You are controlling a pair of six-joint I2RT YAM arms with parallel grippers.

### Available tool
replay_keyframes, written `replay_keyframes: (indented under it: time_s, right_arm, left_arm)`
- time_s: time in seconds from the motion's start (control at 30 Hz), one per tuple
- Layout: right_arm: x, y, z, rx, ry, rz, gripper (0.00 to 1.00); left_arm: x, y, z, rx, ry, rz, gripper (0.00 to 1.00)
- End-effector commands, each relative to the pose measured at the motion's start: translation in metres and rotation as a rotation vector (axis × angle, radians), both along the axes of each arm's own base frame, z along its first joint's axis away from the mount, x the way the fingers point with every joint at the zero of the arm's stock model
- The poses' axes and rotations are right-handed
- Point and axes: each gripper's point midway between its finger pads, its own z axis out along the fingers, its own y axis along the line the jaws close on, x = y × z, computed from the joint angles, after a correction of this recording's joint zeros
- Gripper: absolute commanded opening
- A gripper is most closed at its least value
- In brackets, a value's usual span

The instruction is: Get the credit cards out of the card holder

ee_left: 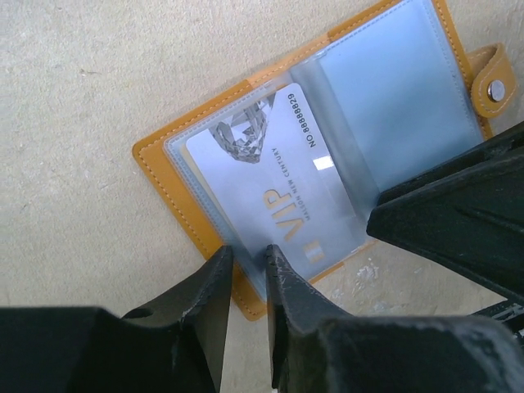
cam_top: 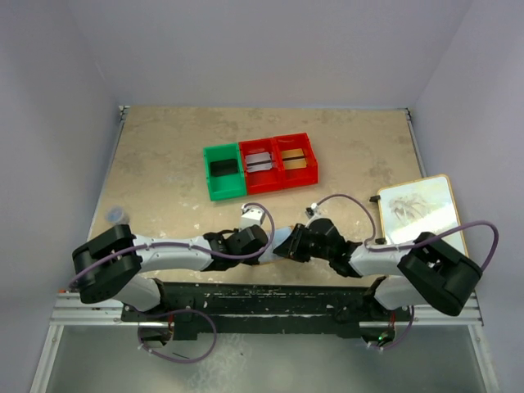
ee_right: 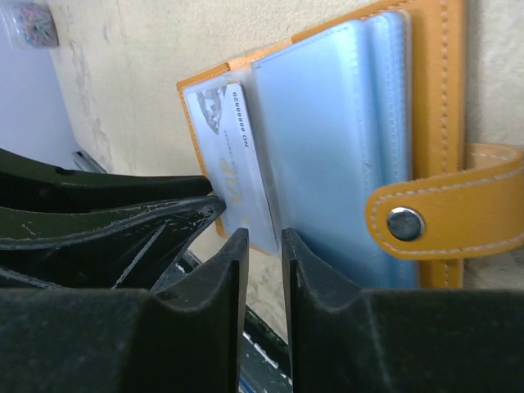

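Note:
The orange-tan card holder [ee_left: 172, 192] lies open on the table, its blue-grey pockets [ee_right: 327, 123] facing up. A pale grey-white credit card [ee_left: 278, 188] marked VIP sits in the left pocket and also shows in the right wrist view [ee_right: 233, 155]. My left gripper [ee_left: 248, 255] is slightly open at the holder's near edge, with cover and clear sleeve between its fingers. My right gripper [ee_right: 264, 237] has a narrow gap at the holder's lower edge, with the card's edge just at its fingertips. In the top view both grippers [cam_top: 266, 246] [cam_top: 288, 244] meet over the holder [cam_top: 282, 237].
A green bin [cam_top: 223, 170] and two red bins [cam_top: 259, 164] [cam_top: 295, 160] stand in a row at the back; the red ones hold flat grey and tan pieces. A white tan-edged board [cam_top: 417, 209] lies at the right. A small grey object [cam_top: 116, 214] lies at the left.

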Motion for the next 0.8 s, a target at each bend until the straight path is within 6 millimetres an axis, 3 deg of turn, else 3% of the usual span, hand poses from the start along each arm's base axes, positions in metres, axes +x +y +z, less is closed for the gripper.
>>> replay_keyframes:
  time_s: [0.0,0.1,0.2,0.33,0.5,0.63,0.77]
  right_arm:
    - [0.01,0.014,0.014,-0.004,-0.045,0.058,0.29]
    - [0.015,0.015,0.018,-0.015,-0.064,0.062,0.31]
    - [0.02,0.016,0.019,-0.026,-0.066,0.071,0.32]
    - [0.029,0.014,0.015,-0.06,-0.053,0.064,0.32]
    - [0.03,0.014,0.006,-0.061,-0.031,0.072,0.32]
    - [0.025,0.018,-0.003,-0.035,-0.006,0.101,0.32]
    - [0.017,0.021,-0.01,-0.007,0.016,0.13,0.31]
  left_arm:
    - [0.007,0.018,0.006,0.085,-0.026,0.025,0.24]
    - [0.017,0.017,0.03,0.051,-0.08,0.056,0.34]
    - [0.028,0.016,0.05,0.028,-0.12,0.08,0.35]
    - [0.038,0.008,0.054,0.009,-0.123,0.088,0.32]
    - [0.042,-0.005,0.04,0.02,-0.088,0.081,0.27]
    - [0.037,0.009,0.016,0.112,-0.045,0.093,0.18]
    - [0.023,0.007,-0.001,0.074,0.004,0.057,0.15]
